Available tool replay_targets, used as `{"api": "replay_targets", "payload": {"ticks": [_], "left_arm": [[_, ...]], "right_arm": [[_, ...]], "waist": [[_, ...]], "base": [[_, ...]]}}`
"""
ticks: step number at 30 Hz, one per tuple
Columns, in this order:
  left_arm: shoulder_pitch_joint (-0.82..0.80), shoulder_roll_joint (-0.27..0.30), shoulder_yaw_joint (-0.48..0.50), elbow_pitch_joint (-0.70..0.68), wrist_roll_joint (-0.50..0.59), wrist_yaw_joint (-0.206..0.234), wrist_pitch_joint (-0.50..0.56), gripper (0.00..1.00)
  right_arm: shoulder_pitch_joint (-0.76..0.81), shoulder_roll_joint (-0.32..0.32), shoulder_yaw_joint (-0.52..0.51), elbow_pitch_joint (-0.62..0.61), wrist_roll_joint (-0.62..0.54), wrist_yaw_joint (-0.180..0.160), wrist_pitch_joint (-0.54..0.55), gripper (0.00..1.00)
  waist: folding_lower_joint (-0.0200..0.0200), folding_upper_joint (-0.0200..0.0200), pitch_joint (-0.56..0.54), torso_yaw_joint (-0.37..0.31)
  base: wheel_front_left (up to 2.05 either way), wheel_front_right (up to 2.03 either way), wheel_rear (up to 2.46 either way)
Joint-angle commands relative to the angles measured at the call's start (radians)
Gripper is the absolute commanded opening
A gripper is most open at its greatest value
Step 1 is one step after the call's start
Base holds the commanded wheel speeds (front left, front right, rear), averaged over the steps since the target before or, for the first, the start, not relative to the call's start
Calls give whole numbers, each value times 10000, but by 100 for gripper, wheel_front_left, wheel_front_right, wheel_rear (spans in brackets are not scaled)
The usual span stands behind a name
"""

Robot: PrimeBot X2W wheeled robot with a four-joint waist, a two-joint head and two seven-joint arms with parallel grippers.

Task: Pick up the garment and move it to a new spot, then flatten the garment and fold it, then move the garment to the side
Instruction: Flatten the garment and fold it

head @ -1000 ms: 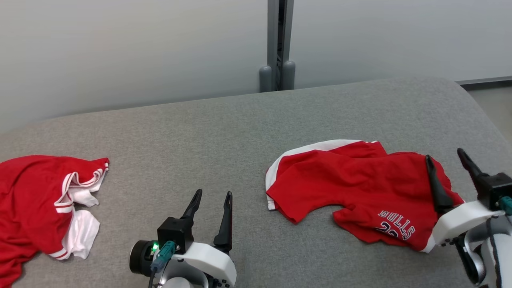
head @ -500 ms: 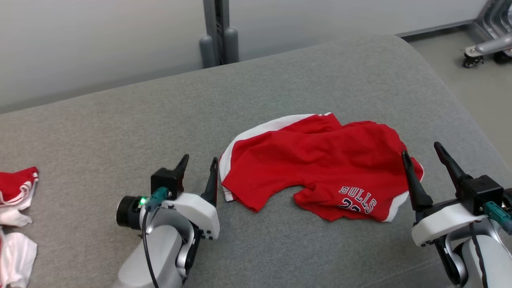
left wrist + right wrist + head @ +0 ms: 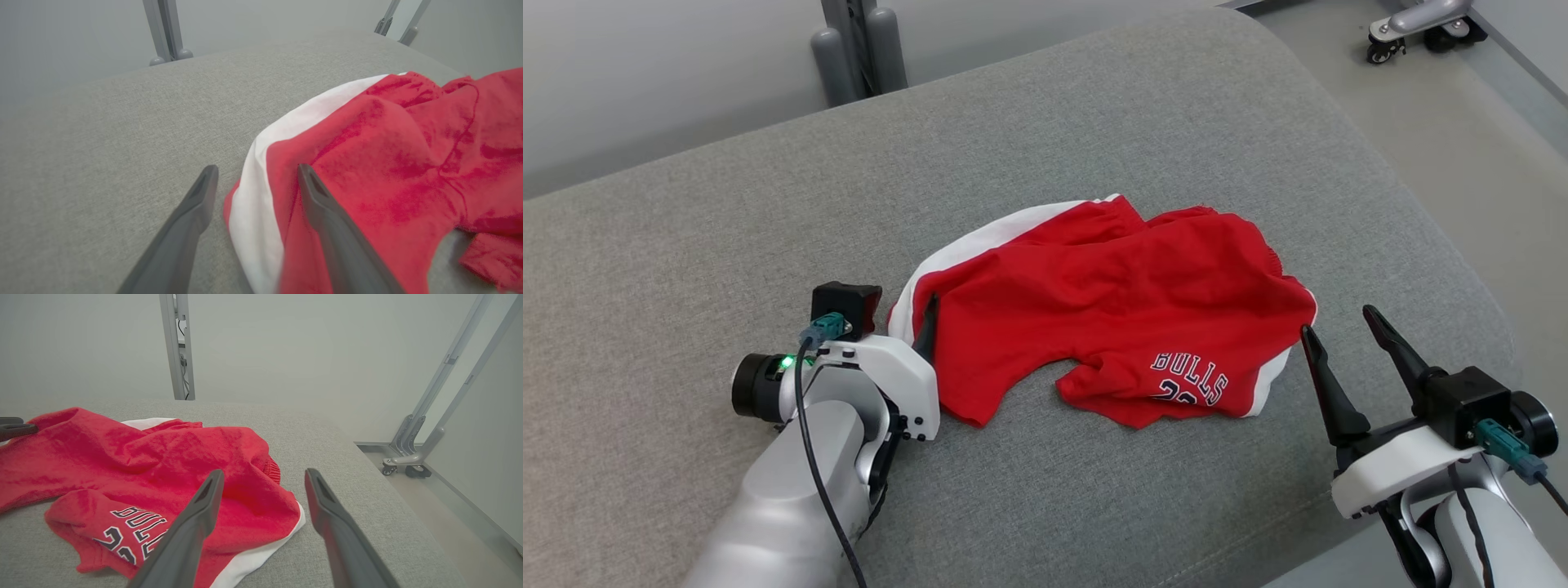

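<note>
Shorts lie mid-cushion, long axis 9-to-3; left gripper, spread and empty, straddles their white 9 o'clock edge, nearer than right gripper, likewise spread, off 4 o'clock.

- Garment lies centrally on the tabletop.
- Left end effector straddles its 9 o'clock edge.
- Right end effector sits just beside its 4 o'clock corner.
</note>
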Motion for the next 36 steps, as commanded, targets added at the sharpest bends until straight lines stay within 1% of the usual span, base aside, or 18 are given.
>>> {"api": "replay_targets", "payload": {"ticks": [1,5,10,11,12,13,14,17,20,25,27,29,32,34,36], "left_arm": [[-229,58,1,294,-114,93,-104,100],[-474,58,-153,796,-233,124,-108,100],[-573,57,-540,1233,-401,-144,239,100],[-566,54,-587,1269,-475,-197,283,78],[-574,55,-615,1296,-548,-251,311,36],[-574,55,-615,1296,-548,-251,311,36],[-571,57,-658,1313,-599,-270,306,0],[-533,57,-705,1336,-823,-341,233,0],[-676,68,-532,1338,-1067,-234,-79,0],[-1087,225,-90,1030,-1058,294,-457,0],[-1307,454,415,190,-964,605,-468,0],[-1143,693,1009,-767,-728,911,-467,0],[-858,931,1914,-2252,-284,1247,-464,0],[-680,1084,2401,-3225,163,1406,-466,0],[-494,1054,2706,-4097,481,1388,-466,0]], "right_arm": [[-45,-108,61,-13,87,-2,-53,100],[-30,-162,144,10,145,-2,-53,100],[-76,-112,142,17,123,-2,-53,100],[-80,-104,139,20,104,-2,-53,100],[-79,-96,133,25,84,-2,-53,100],[-79,-96,133,25,84,-2,-53,100],[-75,-91,129,30,60,-2,-53,100],[-33,-68,87,62,-37,-2,-53,100],[16,-33,30,89,-147,-2,-53,100],[154,5,-189,48,-259,-2,-53,100],[197,56,-289,34,-316,-2,-53,100],[229,115,-334,13,-350,-2,-53,100],[310,194,-345,0,-422,-2,-53,100],[329,236,-364,-6,-455,-2,-53,100],[370,291,-404,-30,-502,-2,-53,100]], "waist": [[0,0,29,-71],[0,0,77,-130],[0,0,165,-163],[0,0,170,-162],[0,0,169,-160],[0,0,169,-160],[0,0,164,-154],[0,0,84,-103],[0,0,-69,-5],[0,0,-391,337],[0,0,-521,496],[0,0,-660,644],[0,0,-896,848],[0,0,-1047,957],[0,0,-1199,1043]], "base": [[0,0,0],[0,0,0],[0,0,0],[0,0,0],[0,0,0],[0,0,0],[0,0,0],[0,0,0],[0,0,0],[0,0,0],[0,0,0],[0,0,0],[0,0,0],[0,0,0],[0,0,0]]}}
